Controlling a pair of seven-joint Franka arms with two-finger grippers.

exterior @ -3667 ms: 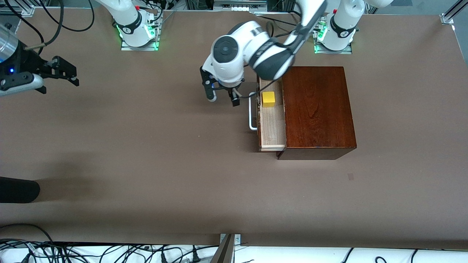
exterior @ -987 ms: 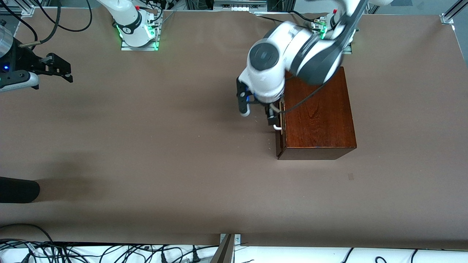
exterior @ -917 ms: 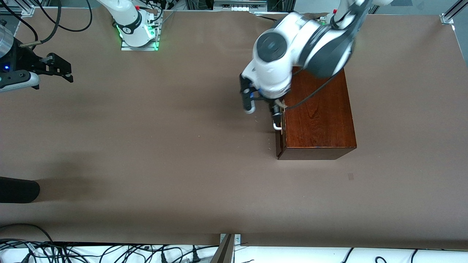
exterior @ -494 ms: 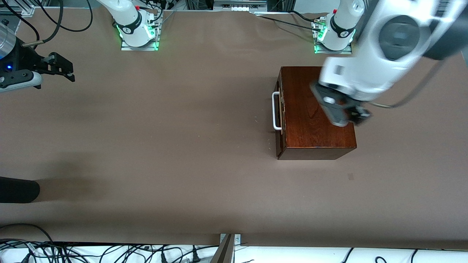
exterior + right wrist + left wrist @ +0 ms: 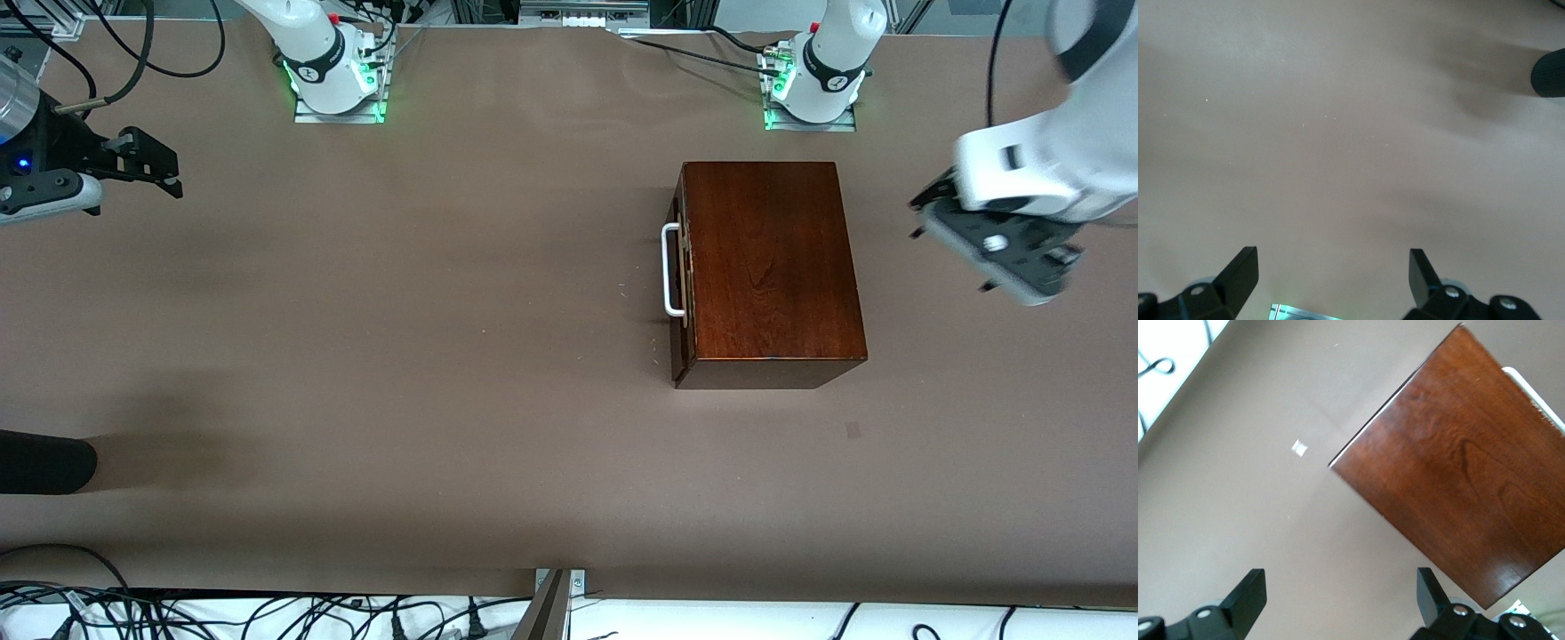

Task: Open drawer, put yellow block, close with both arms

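Note:
The dark mahogany box [image 5: 769, 267] stands toward the left arm's end of the table. Its drawer [image 5: 679, 267] is shut flush, and the white loop handle [image 5: 673, 271] faces the right arm's end. The yellow block is hidden. My left gripper [image 5: 956, 253] is open and empty, up in the air over bare table beside the box. In the left wrist view the left gripper [image 5: 1341, 600] frames bare table, with the box top [image 5: 1471, 487] and a bit of handle [image 5: 1531, 393] beside it. My right gripper [image 5: 164, 169] waits open and empty at the right arm's end; in the right wrist view the right gripper [image 5: 1331, 277] is over bare table.
The brown table [image 5: 400, 356] stretches wide between the box and the right gripper. A black rounded object [image 5: 44, 462] lies at the table's edge near the right arm's end; it also shows in the right wrist view [image 5: 1548, 73]. Arm bases [image 5: 818, 80] stand along the table's edge.
The drawer, open with the yellow block in it, has been pushed shut. My left gripper then rose and swung over the box to the table beside it. The right arm barely moved.

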